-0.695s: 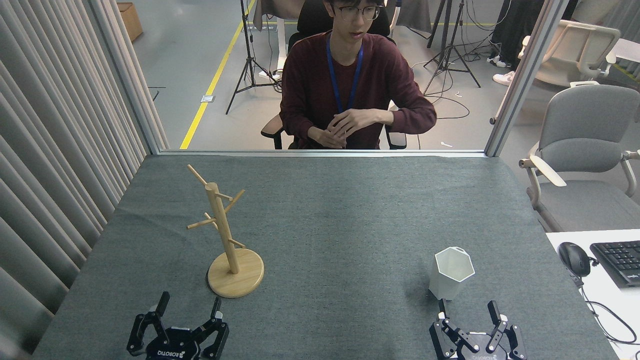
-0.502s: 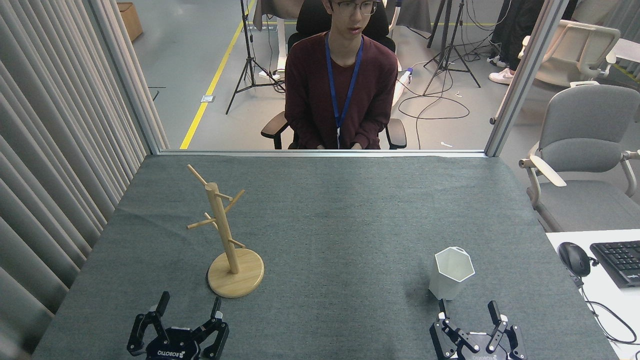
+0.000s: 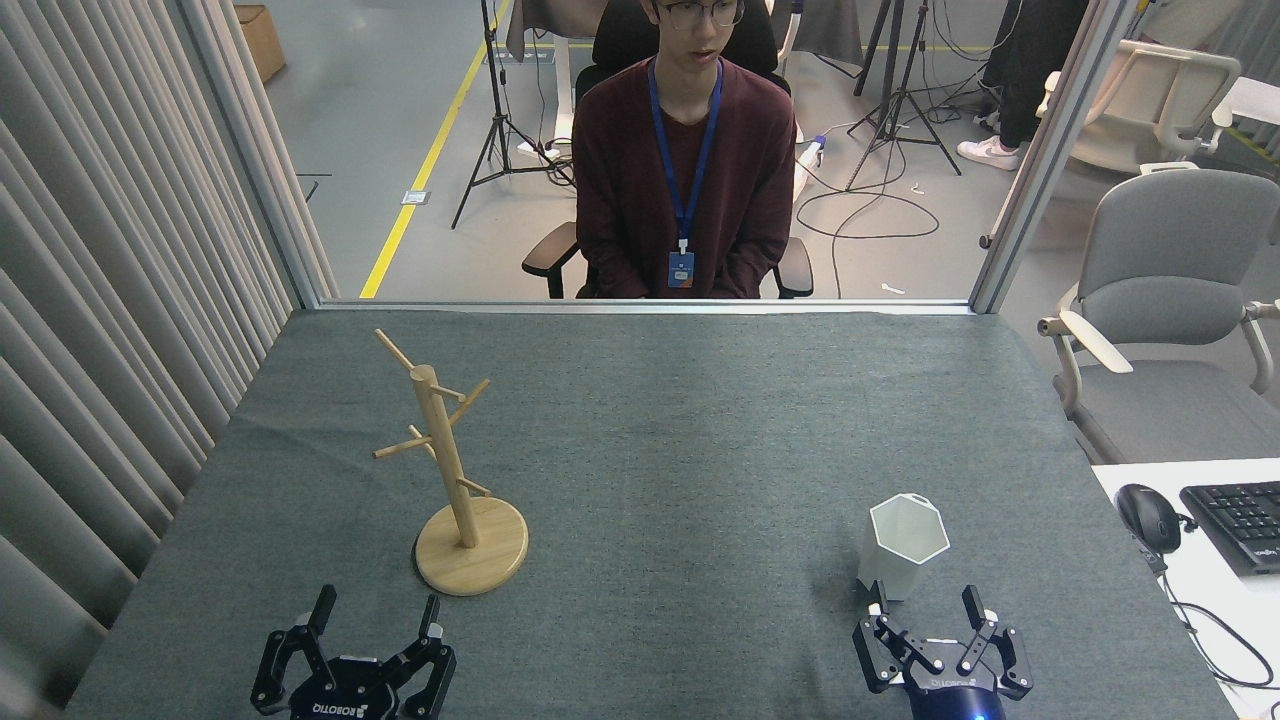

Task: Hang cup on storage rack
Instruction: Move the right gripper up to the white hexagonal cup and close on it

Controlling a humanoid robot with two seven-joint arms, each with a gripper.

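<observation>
A white faceted cup with a hexagonal rim stands upright on the grey table at the front right. The light wooden storage rack, a pole with slanted pegs on a round disc base, stands at the front left, far from the cup. My right gripper is open just in front of the cup, its left fingertip close to the cup's base, nothing between its fingers. My left gripper is open near the table's front edge, just in front of the rack's base, and holds nothing.
A person sits in a chair behind the table's far edge, hands down out of sight. Pleated curtains line the left side. A grey chair and a white desk with mouse and keyboard stand at the right.
My right gripper has moved forward a little toward the cup. The person has drawn the hands back and sat upright. The cup, the rack and the left gripper have not moved.
</observation>
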